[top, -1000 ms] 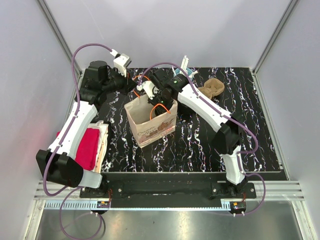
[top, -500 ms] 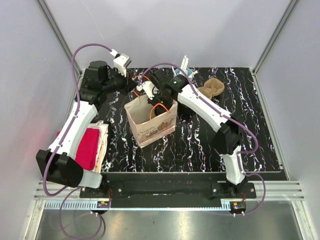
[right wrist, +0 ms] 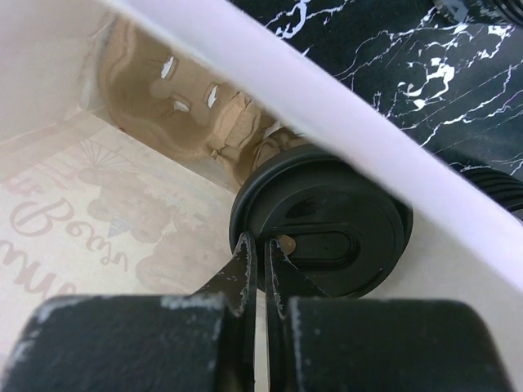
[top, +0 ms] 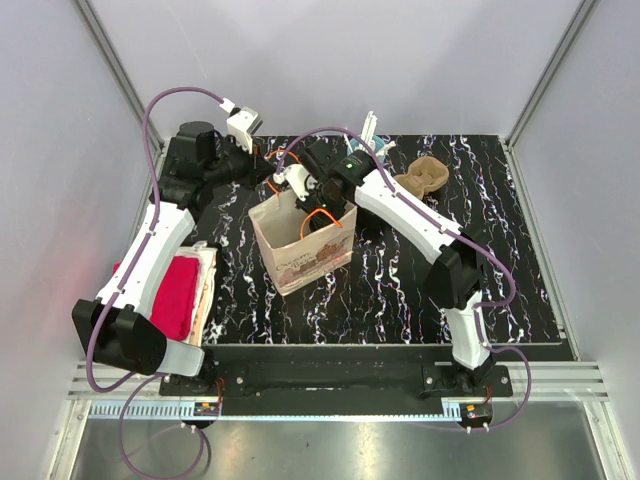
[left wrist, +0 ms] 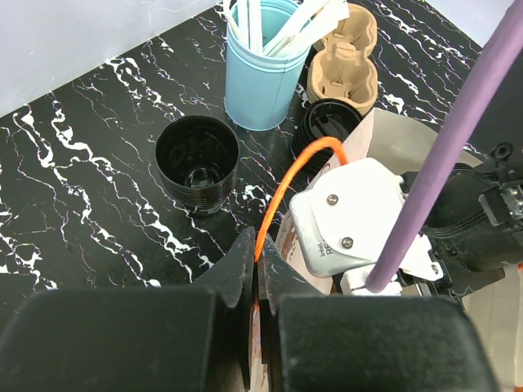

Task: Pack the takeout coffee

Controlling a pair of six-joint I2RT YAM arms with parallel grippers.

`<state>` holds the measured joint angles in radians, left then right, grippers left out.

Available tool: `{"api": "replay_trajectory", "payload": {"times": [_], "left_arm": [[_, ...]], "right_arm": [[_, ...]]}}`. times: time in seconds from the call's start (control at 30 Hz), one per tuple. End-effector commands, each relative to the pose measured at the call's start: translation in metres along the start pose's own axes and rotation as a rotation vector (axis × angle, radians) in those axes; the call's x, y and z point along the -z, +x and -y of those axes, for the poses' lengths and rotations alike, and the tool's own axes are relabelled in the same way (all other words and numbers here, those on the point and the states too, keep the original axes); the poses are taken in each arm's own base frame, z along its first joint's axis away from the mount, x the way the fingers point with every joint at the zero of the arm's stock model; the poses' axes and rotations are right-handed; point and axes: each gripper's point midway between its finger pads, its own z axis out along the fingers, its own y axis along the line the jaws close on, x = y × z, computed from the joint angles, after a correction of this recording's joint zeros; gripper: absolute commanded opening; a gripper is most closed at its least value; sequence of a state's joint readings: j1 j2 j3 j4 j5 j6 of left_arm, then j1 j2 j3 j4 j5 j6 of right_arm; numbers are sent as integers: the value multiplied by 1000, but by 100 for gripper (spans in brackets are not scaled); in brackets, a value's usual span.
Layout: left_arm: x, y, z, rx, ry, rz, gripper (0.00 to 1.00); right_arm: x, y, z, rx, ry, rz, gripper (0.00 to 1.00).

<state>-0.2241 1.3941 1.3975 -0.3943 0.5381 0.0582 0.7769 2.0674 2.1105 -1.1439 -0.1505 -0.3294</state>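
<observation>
The takeout coffee [right wrist: 327,222] is a black cup with a round black lid. It stands inside the brown paper bag [top: 300,250], beside a cardboard carrier [right wrist: 176,98] on the bag's floor. My right gripper [right wrist: 260,245] reaches down into the bag, and its shut jaws press on the top of the lid. My left gripper [left wrist: 257,245] is shut on the bag's back orange handle [left wrist: 294,171] and holds the bag open. In the top view the cup is hidden by the right wrist [top: 300,180].
Behind the bag stand a lidless black cup [left wrist: 197,159], a light-blue cup of white straws [left wrist: 261,73], a cardboard cup carrier [left wrist: 343,65] and another black lid [left wrist: 328,126]. A pink cloth [top: 178,295] lies at the table's left edge.
The right wrist has shifted very slightly over the bag's mouth. The left arm and the bag have stayed in place.
</observation>
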Motion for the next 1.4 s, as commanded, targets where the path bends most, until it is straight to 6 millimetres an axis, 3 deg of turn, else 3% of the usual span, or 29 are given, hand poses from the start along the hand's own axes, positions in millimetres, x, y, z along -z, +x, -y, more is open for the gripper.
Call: {"api": "replay_trajectory", "payload": {"times": [0.0,0.67,1.37], "left_arm": [[8,-17,5,-35,-2,62,0],[7,-16,2,-28,-19,61,0],[3,-15,-24,-8,-143,33,0]], "right_arm": [[20,-14,-5,25,2,72,0],[14,-11,-5,28,-2,60,0],[11,-8,-6,25,-10,50,0]]}}
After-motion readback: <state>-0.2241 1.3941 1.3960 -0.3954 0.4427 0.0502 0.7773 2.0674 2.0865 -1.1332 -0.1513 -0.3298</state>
